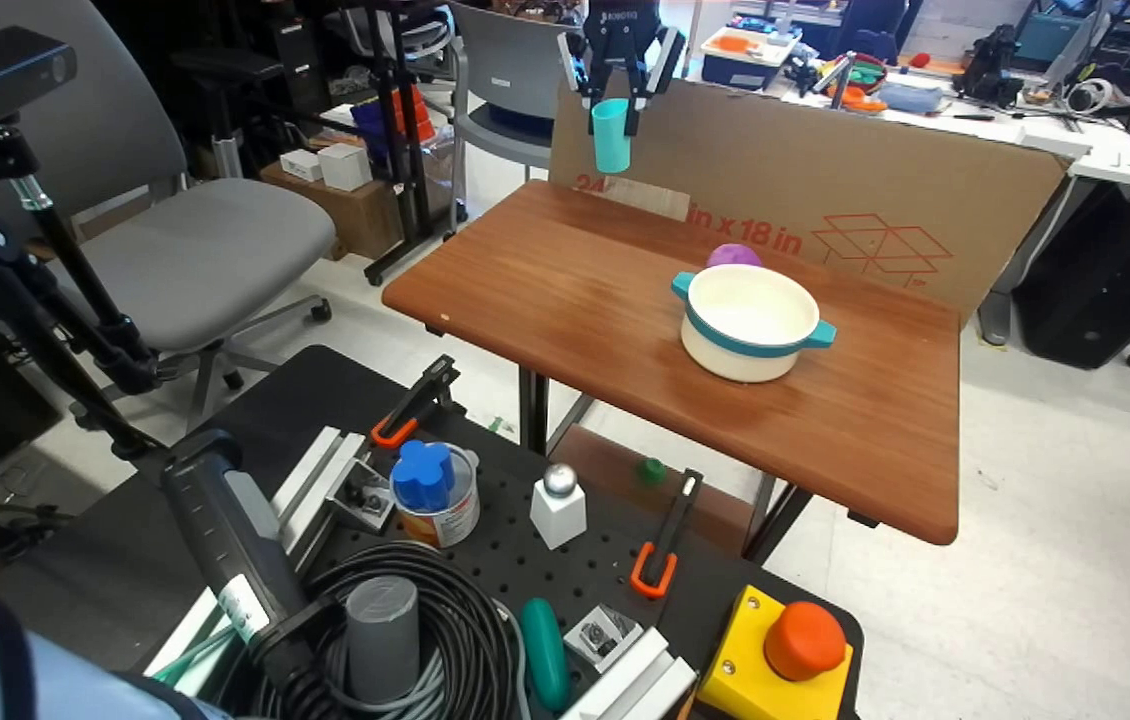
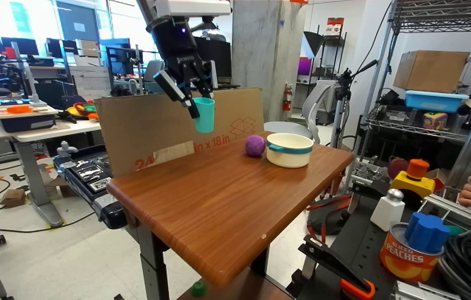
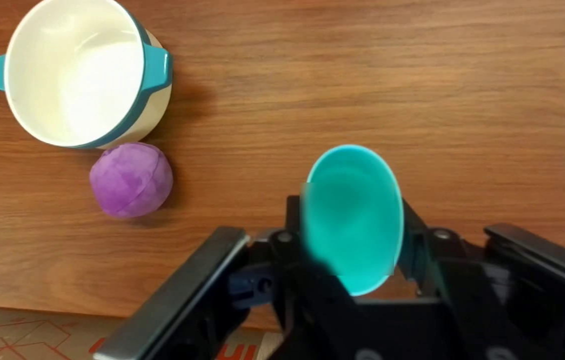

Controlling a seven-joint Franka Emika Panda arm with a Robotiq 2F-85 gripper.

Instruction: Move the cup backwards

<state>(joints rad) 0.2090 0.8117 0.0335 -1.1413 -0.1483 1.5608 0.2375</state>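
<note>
The cup (image 1: 612, 148), a small teal-green tumbler, is held in the air above the wooden table by my gripper (image 1: 613, 122). In an exterior view the cup (image 2: 205, 118) hangs roughly upright below the gripper (image 2: 200, 102), with a finger on each side of it. In the wrist view I look into the open mouth of the cup (image 3: 355, 215), which sits between the two black fingers. The gripper is shut on the cup. Part of the cup's near side is hidden by a finger in the wrist view.
A wide white bowl with teal handles (image 1: 750, 325) stands on the wooden table (image 1: 545, 280). A purple ball (image 2: 255, 146) sits beside the bowl. A cardboard panel (image 2: 160, 133) stands along the table's edge near the gripper. A cluttered black cart (image 1: 525, 590) stands on the opposite side.
</note>
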